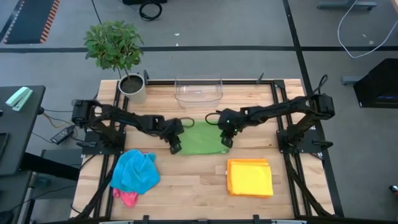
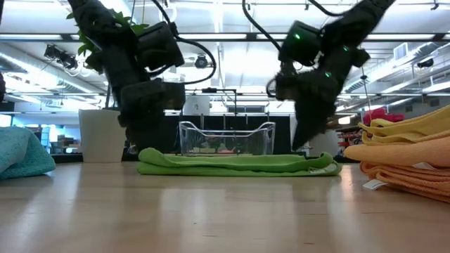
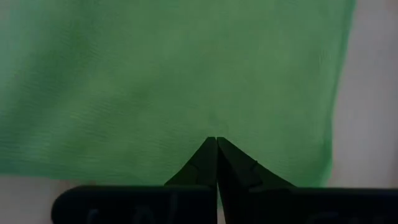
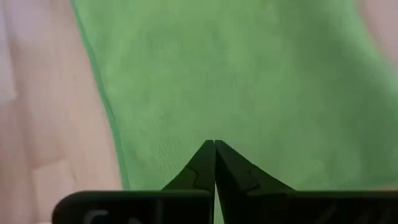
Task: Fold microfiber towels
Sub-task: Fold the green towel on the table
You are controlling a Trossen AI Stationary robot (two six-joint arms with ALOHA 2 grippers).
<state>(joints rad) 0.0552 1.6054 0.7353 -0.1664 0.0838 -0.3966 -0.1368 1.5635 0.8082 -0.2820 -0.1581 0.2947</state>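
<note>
Wooden slats make up the table (image 1: 186, 183), which stands in a grey-floored workshop lit by ceiling strips, and the green towel (image 1: 203, 139) lies flat at its middle, just in front of the clear bin (image 1: 199, 89). From table height that towel shows as a low doubled layer, so it looks already folded at least once. It should handle as a light, limp cloth: it will drape and sag when lifted, cling a little to the wood, and slide if pushed, so a corner or a free edge is the sensible place to pinch, one at each side so the fold stays square. The left gripper (image 1: 175, 147) sits at the green towel's left edge near its front corner, and the right gripper (image 1: 226, 140) sits on its right edge; each wrist view shows the dark fingers (image 3: 205, 163) pressed tip to tip over green fabric, with no cloth visibly caught between them. Both appear closed and empty, though whether the tips press on the cloth I cannot tell. Away from the green towel, a blue towel (image 1: 135, 171) is heaped over a pink one (image 1: 127, 197) toward the front left, a folded yellow stack (image 1: 249, 177) lies front right, and a potted plant (image 1: 118, 53) stands at the back left beyond the bin.
</note>
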